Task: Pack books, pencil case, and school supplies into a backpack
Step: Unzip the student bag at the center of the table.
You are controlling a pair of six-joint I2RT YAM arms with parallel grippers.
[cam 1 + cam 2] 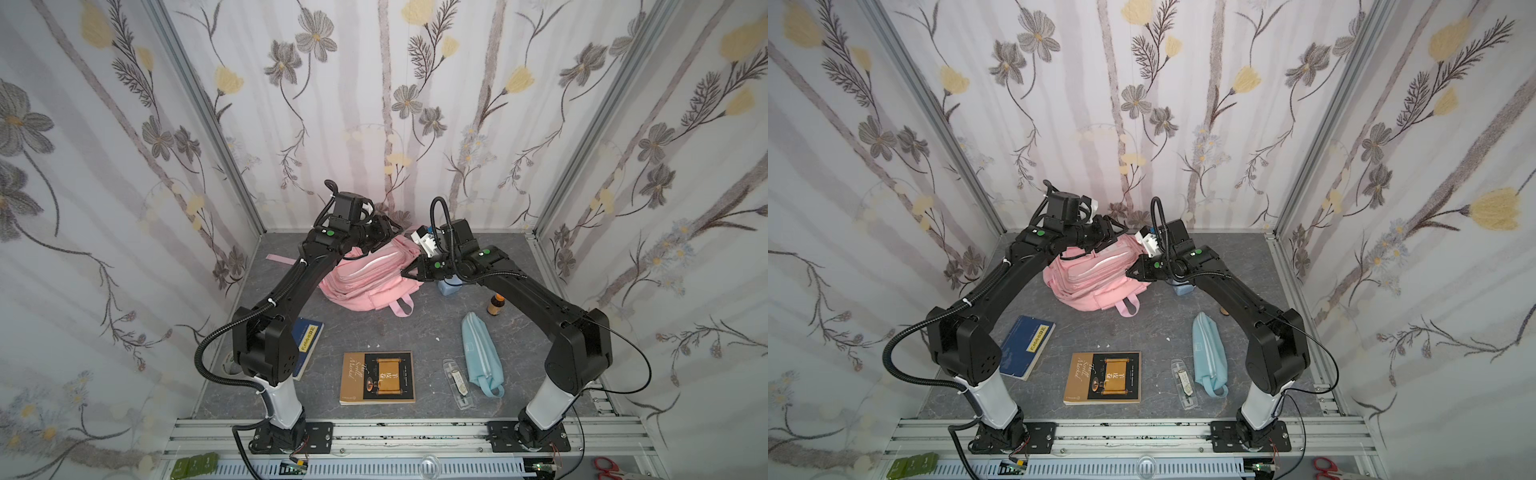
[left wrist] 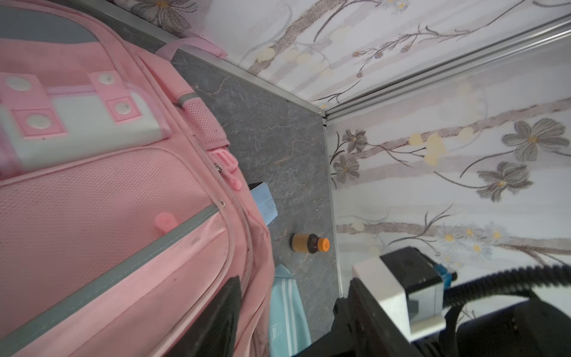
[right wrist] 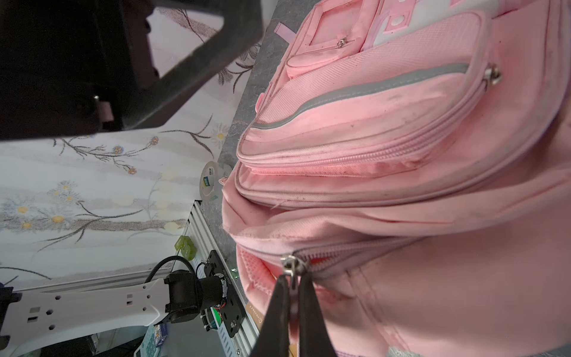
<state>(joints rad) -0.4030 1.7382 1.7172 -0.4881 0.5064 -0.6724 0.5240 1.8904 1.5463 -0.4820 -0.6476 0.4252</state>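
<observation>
Right fingers [image 3: 278, 309] pinch zipper pull [image 3: 293, 272] of backpack [image 3: 401, 139], handle loop [image 1: 401, 306] pointing nearward.

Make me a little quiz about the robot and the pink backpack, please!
1. True or false: the brown-gold book is already inside the backpack.
2. What is the right gripper pinching? A) the backpack's zipper pull B) a banana C) nothing at all
3. Fill in the gap: the little bottle standing on the table has an ___ cap.

Key: 1 false, it lies flat on the table. 2 A. 3 orange.
</observation>
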